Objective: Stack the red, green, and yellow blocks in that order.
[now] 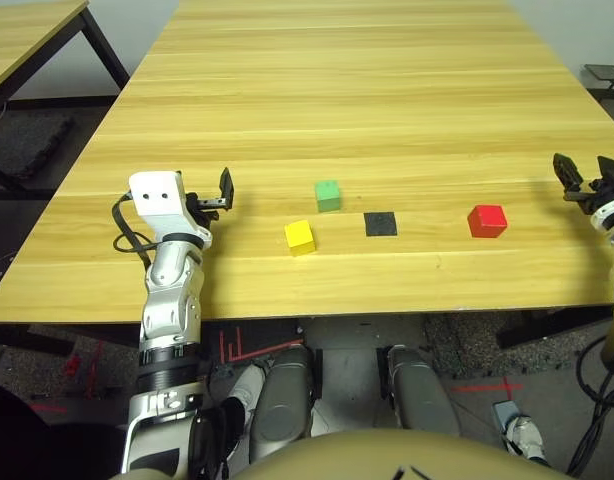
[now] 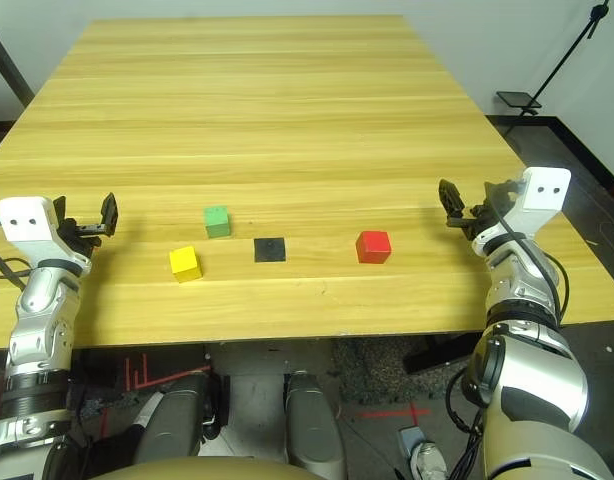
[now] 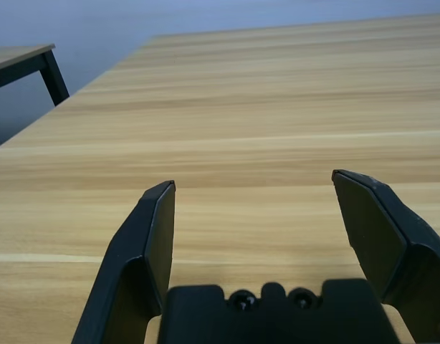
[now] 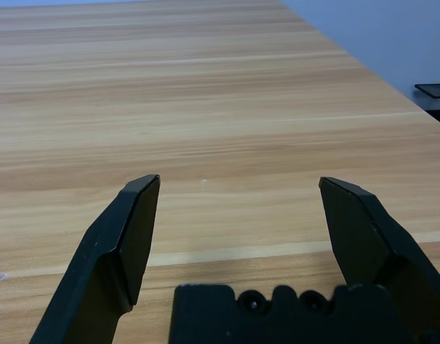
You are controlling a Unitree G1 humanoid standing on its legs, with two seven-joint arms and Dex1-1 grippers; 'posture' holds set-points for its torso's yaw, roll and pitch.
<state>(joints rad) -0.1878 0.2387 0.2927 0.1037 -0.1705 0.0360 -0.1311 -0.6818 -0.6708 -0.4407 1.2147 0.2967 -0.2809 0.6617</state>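
Currently, we had three separate cubes on the wooden counter [image 1: 367, 120], and we took the black square patch [image 1: 380, 224] as our landmark. The red block [image 1: 487, 221] sat to the right of the patch, with bare wood between them. The green block [image 1: 328, 196] lay to the left of the patch and a little farther from us, while the yellow block [image 1: 300, 238] (turned slightly askew) lay left of the patch and nearer our side than the green. Our left claw [image 3: 254, 179] hung well left of the patch, its fingers wide apart and empty; our right claw [image 4: 240, 178], well right of the patch, was likewise spread and empty.
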